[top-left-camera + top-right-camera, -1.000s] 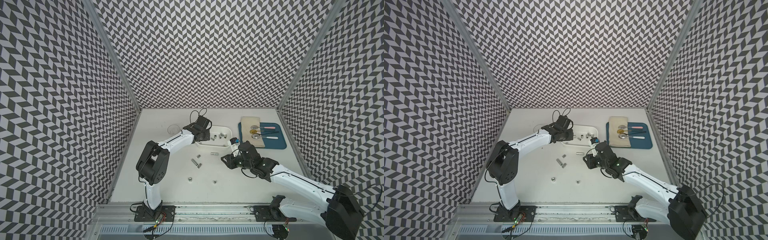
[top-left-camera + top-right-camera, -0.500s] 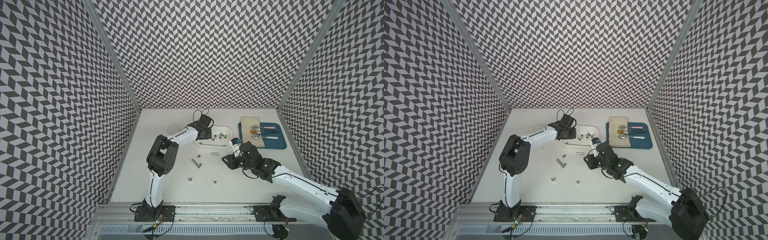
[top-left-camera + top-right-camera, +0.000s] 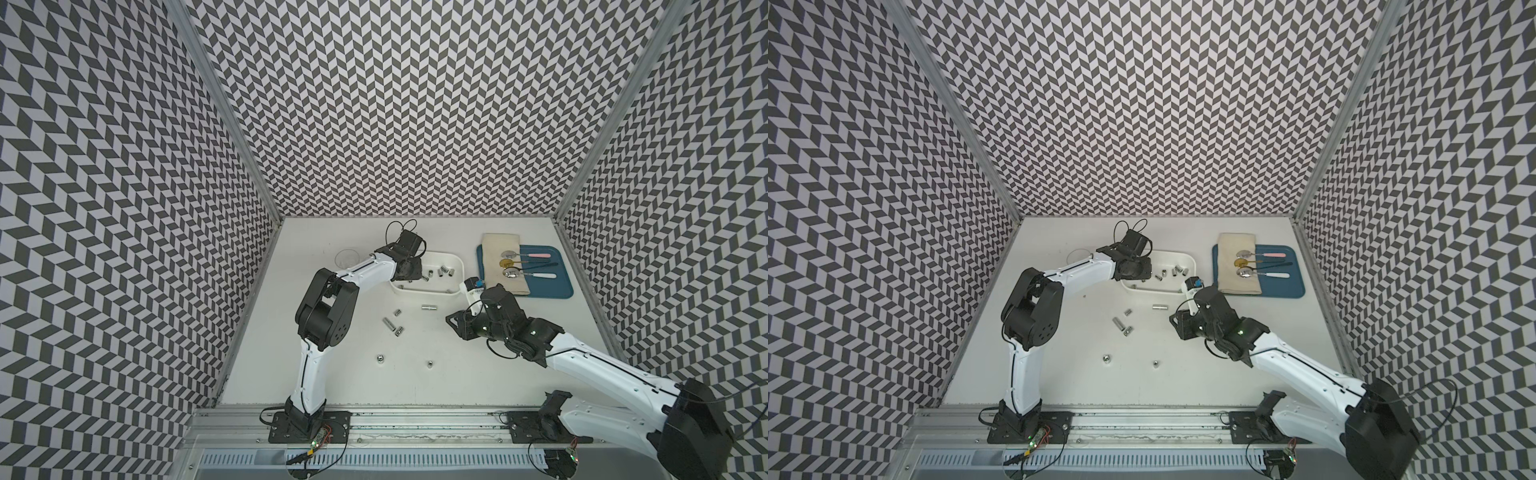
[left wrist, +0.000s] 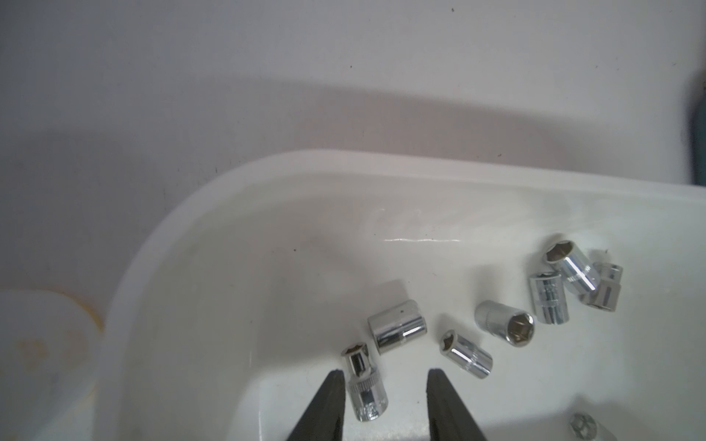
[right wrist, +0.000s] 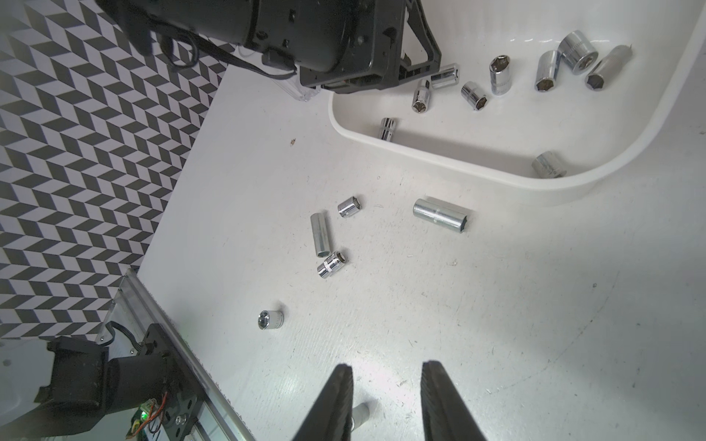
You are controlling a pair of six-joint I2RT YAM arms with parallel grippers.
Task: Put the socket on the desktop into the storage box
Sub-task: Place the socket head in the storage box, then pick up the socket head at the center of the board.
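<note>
1. Storage box [image 3: 428, 291]: one white tub on the desktop [image 3: 478, 386], toward the rear. It sits between the clear plastic cup [image 3: 346, 258] and the blue tray [image 3: 552, 289].
2. Box contents: nine chrome sockets [image 5: 499, 74], counted in the right wrist view. Seven are strewn over the floor, one is against the near wall, and one is in the near corner (partly hidden by the rim).
3. Left gripper [image 4: 385, 372]: inside the box, low over its floor, jaws parted a modest way. A small socket [image 4: 365, 385] rests against one finger and the other finger is clear of it, so nothing is clamped.
4. Right gripper [image 5: 386, 364]: over the desktop, outside the box, jaws partly apart with nothing between them. A short socket [image 5: 359, 414] shows just past one finger (only partly seen).
5. Sockets on the desktop: six.
   - Three form a loose cluster, one long and two short.
   - A long socket [image 5: 441, 214] lies alone just in front of the box's near wall.
   - An upright socket [image 5: 270, 320] stands apart from the others.
   - The sixth is the short one by the right gripper.
6. Blue tray contents:
   - One folded beige cloth [image 3: 498, 245] covers the end nearer the box.
   - Three spoons [image 3: 540, 275] lie with their bowls on the cloth. Their handles are pink, black and white.
7. Clear plastic cup: one, on the desktop beside the left arm. Its contents cannot be made out.
</note>
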